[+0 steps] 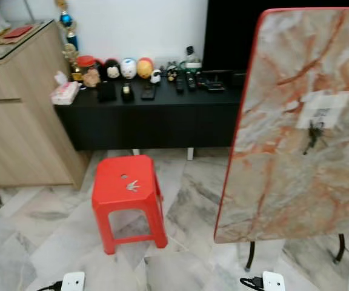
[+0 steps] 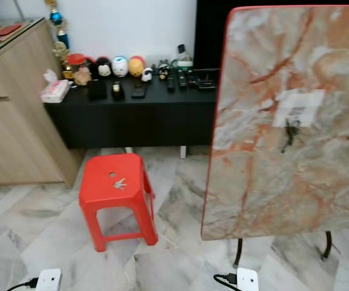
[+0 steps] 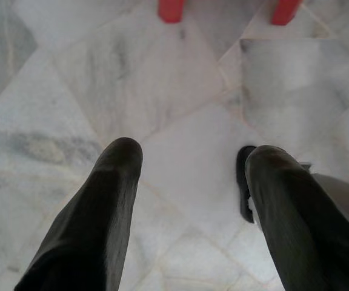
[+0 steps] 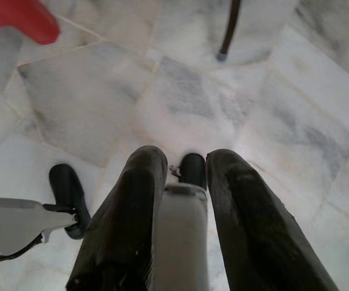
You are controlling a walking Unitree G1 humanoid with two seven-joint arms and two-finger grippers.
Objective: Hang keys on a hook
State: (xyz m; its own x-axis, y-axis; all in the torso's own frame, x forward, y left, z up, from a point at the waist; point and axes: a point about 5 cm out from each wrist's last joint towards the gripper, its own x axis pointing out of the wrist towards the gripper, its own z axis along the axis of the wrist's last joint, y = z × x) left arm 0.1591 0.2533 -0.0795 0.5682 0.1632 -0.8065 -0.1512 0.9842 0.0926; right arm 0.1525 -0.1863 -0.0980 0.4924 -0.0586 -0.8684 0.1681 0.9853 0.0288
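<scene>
While the keys [image 1: 132,185] lie on top of the red stool [image 1: 128,200], nothing is done yet. Both arms hang low over the floor. Left gripper [image 3: 189,167] is wide and empty; right gripper [image 4: 183,167] is narrow and empty. A hook [image 1: 311,137] waits on the board [image 1: 283,182].

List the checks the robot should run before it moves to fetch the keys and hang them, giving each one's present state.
1. Keys in plain sight on the red stool: ok.
2. Hook in sight on the upright marble board: ok.
3. Hook free of other items: cannot tell, too small.
4. Left claw open and empty, pointing at the floor: ok.
5. Right claw open and empty: ok.
6. Keys in a claw: not ok.
</scene>
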